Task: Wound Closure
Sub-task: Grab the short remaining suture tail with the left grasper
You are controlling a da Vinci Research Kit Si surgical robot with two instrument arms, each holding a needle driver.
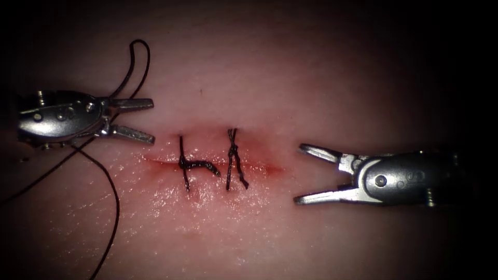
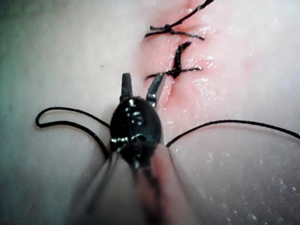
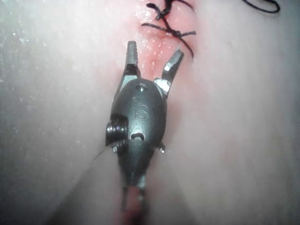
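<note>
The tissue (image 1: 321, 72) has a red horizontal cut (image 1: 259, 167) with two dark knotted stitches (image 1: 187, 165) (image 1: 233, 155) across it. My left tool (image 1: 153, 122) lies left of the cut, jaws open, holding nothing. Loose dark thread (image 1: 137, 62) loops behind it and trails down over the tissue (image 1: 115, 207). My right tool (image 1: 298, 173) sits right of the cut, jaws open wide and empty. The left wrist view has the left tool (image 2: 143, 84) just short of a stitch (image 2: 176, 70). In the right wrist view the right tool (image 3: 152, 54) faces a stitch (image 3: 171, 32).
Red fluid wets the tissue around the cut (image 1: 207, 140). Glistening wet tissue (image 1: 207, 207) lies below the stitches. A thread loop (image 2: 61, 117) rests on the tissue beside the left tool's wrist.
</note>
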